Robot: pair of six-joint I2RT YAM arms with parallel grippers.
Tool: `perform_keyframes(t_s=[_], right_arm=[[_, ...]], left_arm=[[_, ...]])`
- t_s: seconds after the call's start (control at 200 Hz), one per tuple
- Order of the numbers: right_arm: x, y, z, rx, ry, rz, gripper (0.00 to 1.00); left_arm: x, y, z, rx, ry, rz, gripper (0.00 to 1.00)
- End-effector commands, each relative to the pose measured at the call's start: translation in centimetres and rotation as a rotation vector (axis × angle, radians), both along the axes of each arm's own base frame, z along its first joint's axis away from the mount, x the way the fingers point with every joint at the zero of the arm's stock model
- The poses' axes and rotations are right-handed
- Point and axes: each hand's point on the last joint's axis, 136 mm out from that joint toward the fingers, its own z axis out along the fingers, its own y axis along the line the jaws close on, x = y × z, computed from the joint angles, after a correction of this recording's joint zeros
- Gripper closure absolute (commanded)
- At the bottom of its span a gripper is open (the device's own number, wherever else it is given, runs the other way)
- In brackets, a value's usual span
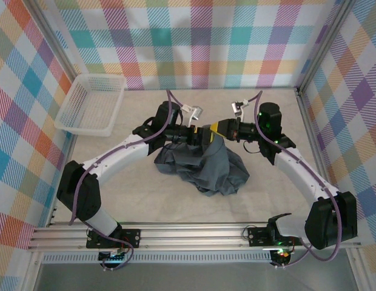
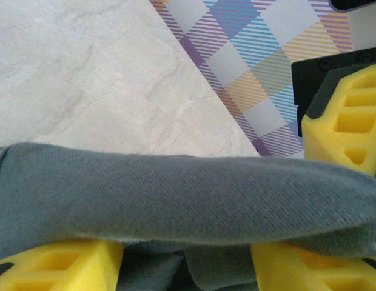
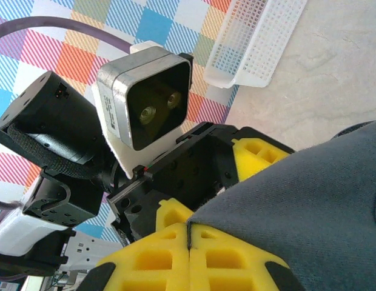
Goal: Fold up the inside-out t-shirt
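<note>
**T-shirt** [image 1: 206, 168]: It lies in a crumpled heap on the desk [image 1: 145, 200], near the middle. Its upper part is drawn up to the point where the two arms meet above it. The cloth is plain dark grey.

**Right fingers** [image 3: 151, 260]: They are pressed together, pad against pad. An edge of the grey cloth is pinched at their tips, and the rest falls away to the right in the right wrist view.

**Left fingers** [image 2: 60, 267]: They stand apart at a moderate width. In the left wrist view a rolled band of cloth runs across in front of both fingers. More cloth fills the gap between them. The right arm's yellow finger sits at the far end of that band.

**Basket** [image 1: 91, 103]: It is white mesh and stands at the far left of the desk, well apart from the t-shirt.
</note>
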Motion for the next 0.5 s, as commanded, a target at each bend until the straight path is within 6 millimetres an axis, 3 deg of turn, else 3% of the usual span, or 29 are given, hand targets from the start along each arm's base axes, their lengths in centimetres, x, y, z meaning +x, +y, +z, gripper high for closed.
perform_keyframes(t_s=[0.0, 0.125, 0.245, 0.34, 0.43, 0.495], right_arm=[[-0.5, 0.1, 2.4, 0.029, -0.061, 0.023, 1.0], [-0.5, 0.1, 2.5, 0.032, -0.06, 0.024, 1.0], [-0.5, 0.2, 3.0, 0.048, -0.064, 0.029, 1.0], [-0.6, 0.3, 3.3, 0.051, -0.064, 0.038, 1.0], [-0.8, 0.3, 3.5, 0.05, -0.067, 0.043, 1.0], [-0.9, 0.2, 3.5, 0.046, -0.071, 0.04, 1.0]], left_arm=[[0.0, -0.9, 1.3, -0.028, -0.035, -0.03, 0.37], [0.0, -0.8, 0.2, 0.012, -0.048, -0.038, 0.2], [1.4, -0.2, -2.0, 0.105, -0.03, 0.03, 0.2], [2.5, -0.4, -2.4, 0.119, -0.036, 0.065, 0.25], [5.0, 1.1, -3.6, 0.234, -0.063, 0.2, 0.38], [5.6, 1.8, -4.2, 0.296, -0.081, 0.224, 0.45]])
